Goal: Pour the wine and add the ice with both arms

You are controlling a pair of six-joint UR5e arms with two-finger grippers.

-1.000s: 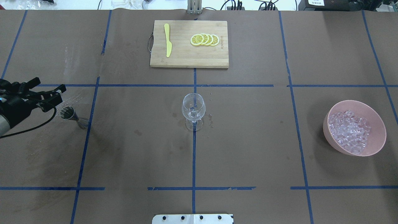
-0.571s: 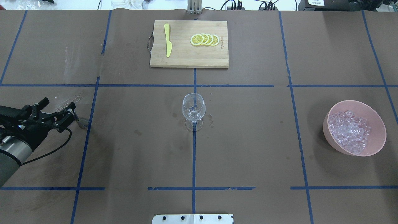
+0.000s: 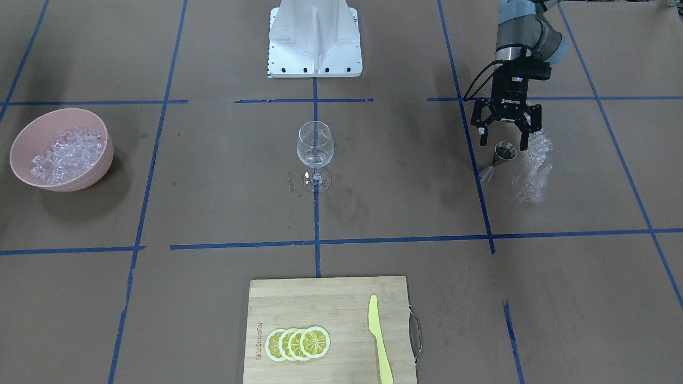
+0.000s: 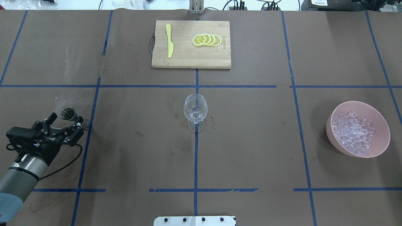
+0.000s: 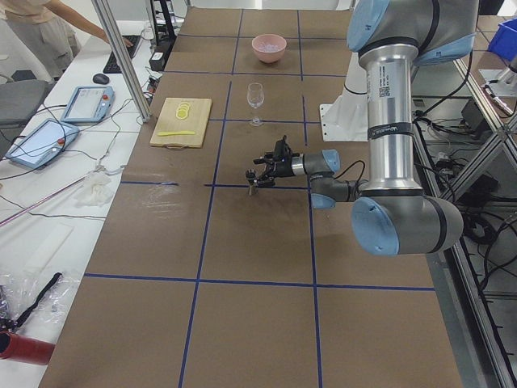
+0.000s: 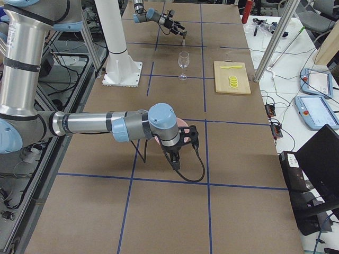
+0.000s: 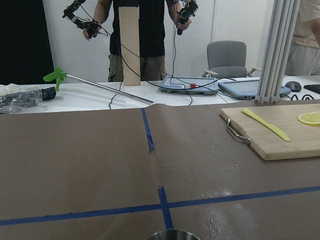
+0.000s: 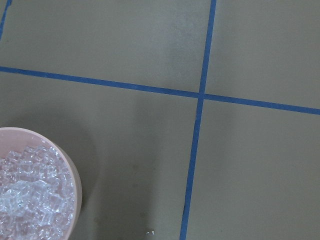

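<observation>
Layout around the wine glass [image 4: 195, 108]
The cutting board [image 4: 188, 59], with knife [image 4: 170, 40] and lemon slices [image 4: 206, 40] on it, is set at 12 o'clock; the bowl [image 4: 378, 114] of ice [image 4: 353, 133] at 3; the jigger [image 4: 68, 114] at 9.

Overhead and front-facing views on opposite sides, steeply down, wine glass [image 4: 195, 108] central in both.

Built of silver-grey tubes [image 3: 509, 38] with pale blue joint caps [image 3: 513, 9], tipped at upper right with a black white-lettered tool [image 3: 504, 141], trailing a black cable [image 3: 476, 80], set on a white screw-dotted base [image 3: 315, 37].
</observation>
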